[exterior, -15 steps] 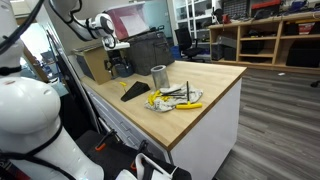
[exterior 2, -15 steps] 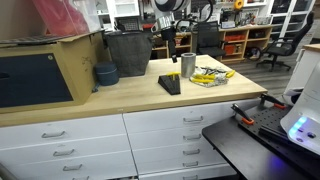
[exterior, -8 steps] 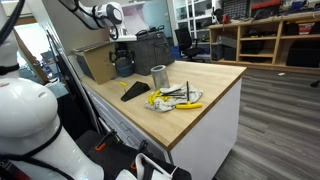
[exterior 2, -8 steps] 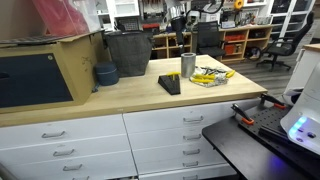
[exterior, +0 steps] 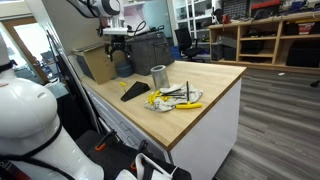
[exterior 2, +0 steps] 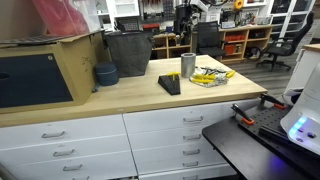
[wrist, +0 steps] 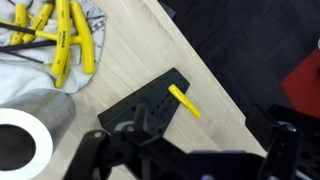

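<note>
The desk (exterior: pixel 215 80) is a wooden top over drawers. In the wrist view its edge runs diagonally just right of the black holder block (wrist: pixel 150 112), with dark floor beyond it. In an exterior view, open floor lies to the right of the desk, while a dark crate (exterior: pixel 150 48) and a blue bowl (exterior 2: pixel 105 74) occupy the far left part of the top. The claw (exterior: pixel 118 48) hangs well above the desk, in front of the crate, with its fingers (wrist: pixel 92 152) spread wide and nothing between them. The holder block lies flat near the desk edge, with one yellow tool (wrist: pixel 184 101) resting on it. It is below the claw and clear of it. In the wrist view a metal cup (wrist: pixel 30 128) stands just left of the block. Yellow T-handle keys (wrist: pixel 62 40) lie on a cloth beyond the cup.
</note>
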Robot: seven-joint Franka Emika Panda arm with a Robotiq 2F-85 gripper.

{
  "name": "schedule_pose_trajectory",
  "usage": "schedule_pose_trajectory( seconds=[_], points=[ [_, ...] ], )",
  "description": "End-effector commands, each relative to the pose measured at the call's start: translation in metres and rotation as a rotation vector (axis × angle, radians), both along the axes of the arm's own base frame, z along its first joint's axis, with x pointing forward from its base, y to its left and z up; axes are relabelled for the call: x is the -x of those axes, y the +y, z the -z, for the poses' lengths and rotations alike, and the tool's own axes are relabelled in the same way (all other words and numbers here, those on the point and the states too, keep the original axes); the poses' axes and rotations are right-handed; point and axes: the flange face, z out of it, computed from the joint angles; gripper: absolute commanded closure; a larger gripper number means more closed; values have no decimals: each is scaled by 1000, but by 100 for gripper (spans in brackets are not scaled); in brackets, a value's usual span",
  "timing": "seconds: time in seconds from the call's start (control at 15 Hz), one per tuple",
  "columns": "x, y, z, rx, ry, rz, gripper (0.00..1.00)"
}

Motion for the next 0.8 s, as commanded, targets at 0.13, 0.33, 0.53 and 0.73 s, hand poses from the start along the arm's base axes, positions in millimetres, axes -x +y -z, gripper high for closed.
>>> schedule_pose_trajectory(
  seconds=[0.13,0.33,0.53,0.73],
  points=[
    [41,17,-22,80,6,286,0],
    [51,24,-29,115,-37,393,0],
    [55,25,-39,149,-89,467,0],
    [55,29,-51,141,-257,502,0]
  ],
)
